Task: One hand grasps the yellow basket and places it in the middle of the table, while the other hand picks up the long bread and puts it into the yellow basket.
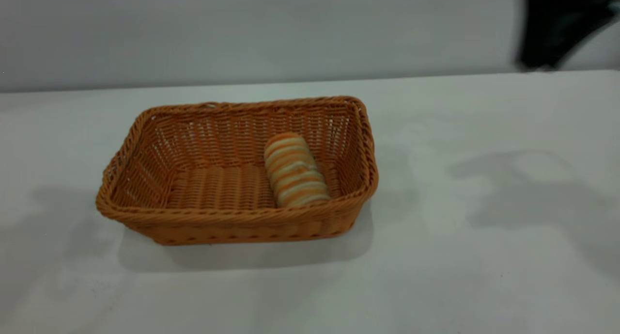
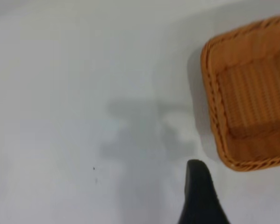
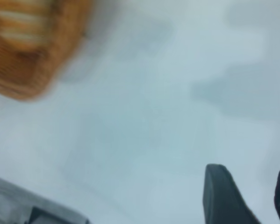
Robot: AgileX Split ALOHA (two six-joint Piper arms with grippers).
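The yellow basket [image 1: 232, 217] stands on the white table [image 1: 484, 256], a little left of the middle in the exterior view. The long bread [image 1: 293, 171] lies inside it, at its right end, leaning on the far wall. My left gripper [image 2: 252, 205] is above bare table beside the basket's end [image 2: 252, 98]. Only one dark finger [image 2: 199, 196] shows, set wide, with nothing in it. My right gripper [image 3: 250, 173] is open and empty over bare table, well apart from the basket [image 3: 32, 56] and the bread [image 3: 18, 25].
A dark blurred shape [image 1: 557, 28] stands at the back right beyond the table's far edge. Shadows of the arms fall on the table left and right of the basket. A grey edge [image 3: 18, 205] shows in the right wrist view.
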